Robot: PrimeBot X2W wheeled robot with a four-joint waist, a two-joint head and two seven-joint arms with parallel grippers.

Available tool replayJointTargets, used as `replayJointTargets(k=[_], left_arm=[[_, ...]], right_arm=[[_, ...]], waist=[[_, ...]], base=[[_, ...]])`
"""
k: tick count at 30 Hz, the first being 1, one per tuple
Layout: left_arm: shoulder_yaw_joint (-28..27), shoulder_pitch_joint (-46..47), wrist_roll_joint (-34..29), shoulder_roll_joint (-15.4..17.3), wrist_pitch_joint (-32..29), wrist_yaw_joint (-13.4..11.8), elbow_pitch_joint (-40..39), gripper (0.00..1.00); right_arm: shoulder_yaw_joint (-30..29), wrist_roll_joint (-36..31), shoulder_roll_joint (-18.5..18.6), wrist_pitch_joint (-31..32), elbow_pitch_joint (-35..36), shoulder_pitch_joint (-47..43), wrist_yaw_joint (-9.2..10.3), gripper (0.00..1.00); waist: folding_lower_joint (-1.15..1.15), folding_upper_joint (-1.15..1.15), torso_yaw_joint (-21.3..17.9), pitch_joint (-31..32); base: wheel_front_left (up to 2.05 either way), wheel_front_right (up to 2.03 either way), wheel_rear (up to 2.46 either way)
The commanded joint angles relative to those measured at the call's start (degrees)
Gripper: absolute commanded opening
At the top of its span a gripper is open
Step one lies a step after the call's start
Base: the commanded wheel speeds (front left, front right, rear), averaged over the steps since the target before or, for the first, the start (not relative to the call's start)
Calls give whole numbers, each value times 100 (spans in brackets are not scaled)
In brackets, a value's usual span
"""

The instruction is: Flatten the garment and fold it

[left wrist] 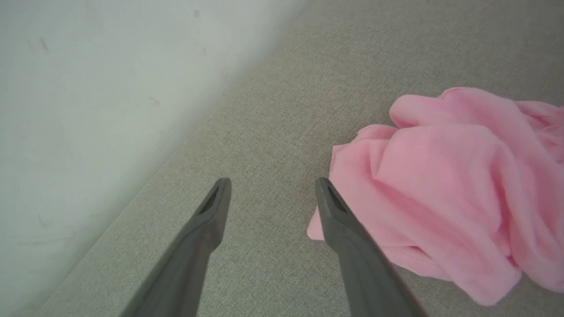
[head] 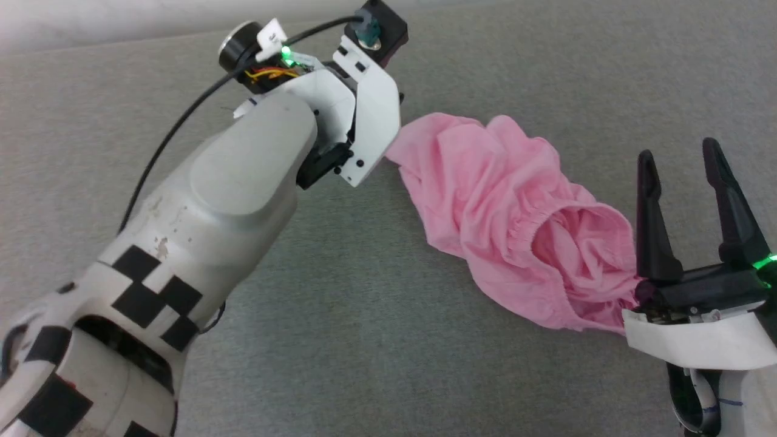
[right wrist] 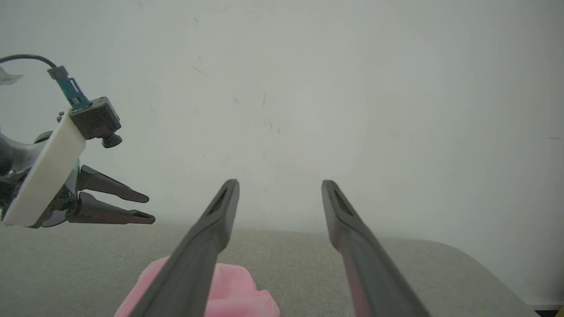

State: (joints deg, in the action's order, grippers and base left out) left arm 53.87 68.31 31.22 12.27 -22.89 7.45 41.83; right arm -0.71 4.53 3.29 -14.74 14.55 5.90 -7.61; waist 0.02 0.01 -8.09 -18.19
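The garment (head: 510, 224) is lying crumpled on the grey counter (head: 364, 315), right of centre in the head view. Nothing is gripping it.

**Tool state**
- The left tool (left wrist: 273, 182) is standing with its two fingers spread wide and nothing between them. In the left wrist view one finger is passing just beside the nearest pink edge. Contact cannot be confirmed.
- The right tool (head: 677, 152) is also standing wide apart and empty. It is hovering at the garment's 4 o'clock end, with its fingers pointing toward 12 o'clock in the head view.

**Reason for placement (judgement)**
Each tool is waiting at one end of the bundle. This arrangement is probably preparing a two-point pickup, so that the ends can be drawn apart and the cloth spread flat before any fold.

**Orientation**
- In the head view the garment's long axis is running from 10 o'clock to 4 o'clock.
- The gathered waistband (head: 537, 227) is curling open at the 4 o'clock end, near the right tool.
- The looser folds, likely the legs, are pointing toward 10 o'clock, at the left arm's wrist.
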Motion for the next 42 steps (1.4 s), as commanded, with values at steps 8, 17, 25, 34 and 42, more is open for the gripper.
replayJointTargets(k=[8,17,25,34,42], left_arm=[[1715,624,1008,487,-994,3,-71,100],[1946,2,665,981,-2032,3,-767,38],[1946,143,1022,1179,-535,3,-1226,0],[1252,-404,1421,1838,1853,-385,-1325,0],[923,-2364,2031,2818,2603,-1574,-2394,0]], right_arm=[[122,-47,-38,-26,-133,255,12,100],[219,5,-40,-26,-264,307,12,100],[63,-121,-41,-26,-230,193,12,100],[-127,-253,-41,-26,-247,-291,12,100],[-220,-251,-41,-26,-352,-667,12,100]], waist=[[-2,-1,-809,-719],[-2,-1,-859,-775],[-2,-1,-368,-359],[-2,-1,337,439],[-2,-1,847,805]], base=[[0,0,0],[0,0,0],[0,0,0],[0,0,0],[0,0,0]])
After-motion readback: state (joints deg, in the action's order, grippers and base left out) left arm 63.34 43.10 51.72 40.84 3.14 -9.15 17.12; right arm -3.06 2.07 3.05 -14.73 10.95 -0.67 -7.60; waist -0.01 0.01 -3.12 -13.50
